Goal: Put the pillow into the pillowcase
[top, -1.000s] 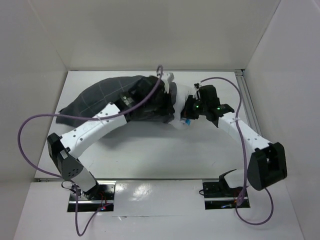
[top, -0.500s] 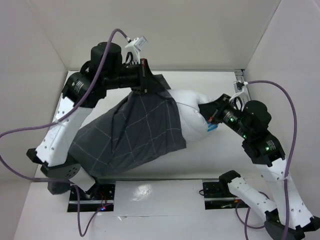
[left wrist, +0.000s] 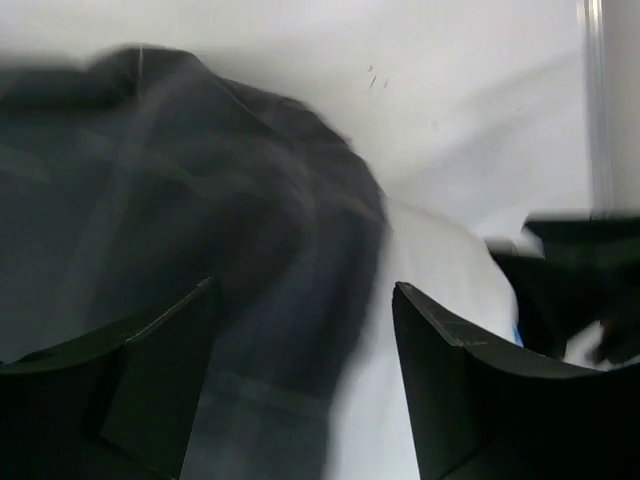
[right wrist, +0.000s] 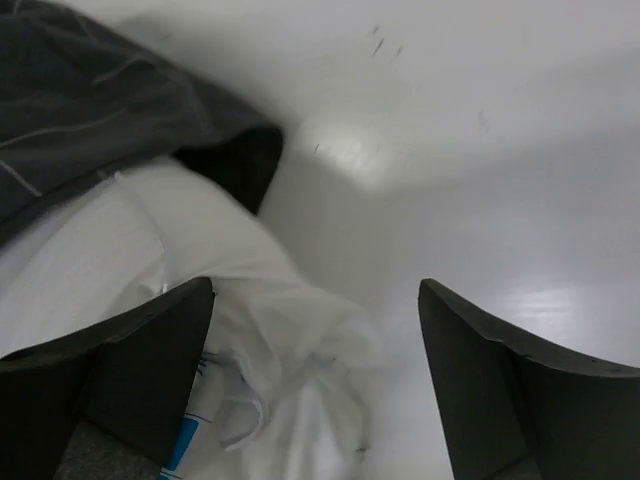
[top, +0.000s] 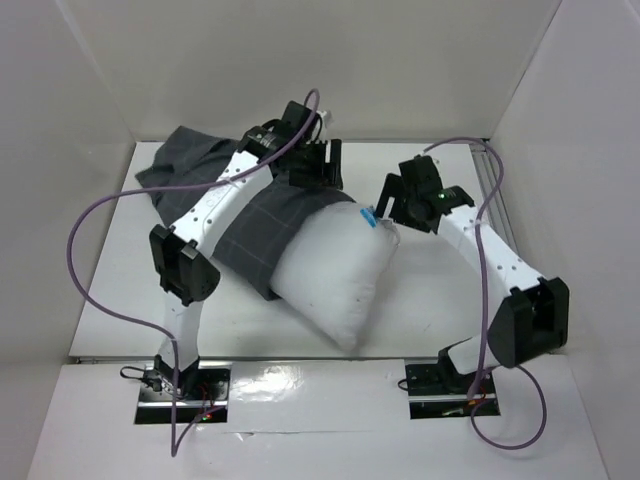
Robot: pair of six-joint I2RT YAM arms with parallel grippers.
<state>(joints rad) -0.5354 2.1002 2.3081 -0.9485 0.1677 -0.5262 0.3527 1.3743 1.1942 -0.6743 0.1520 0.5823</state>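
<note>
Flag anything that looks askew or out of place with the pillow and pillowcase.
The pillow lies diagonally, with only its far-left end covered by the pillowcase. Most of it sticks out bare toward the near edge. The pillowcase is bunched toward the far-left corner. The left end effector and right end effector are open, gripping nothing.

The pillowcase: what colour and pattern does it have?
Dark grey pillowcase with thin light grid lines; clearest in the top external view.

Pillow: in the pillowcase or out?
Partly in. One end of the pillow sits inside the mouth of the pillowcase; most of it sticks out bare.
</note>
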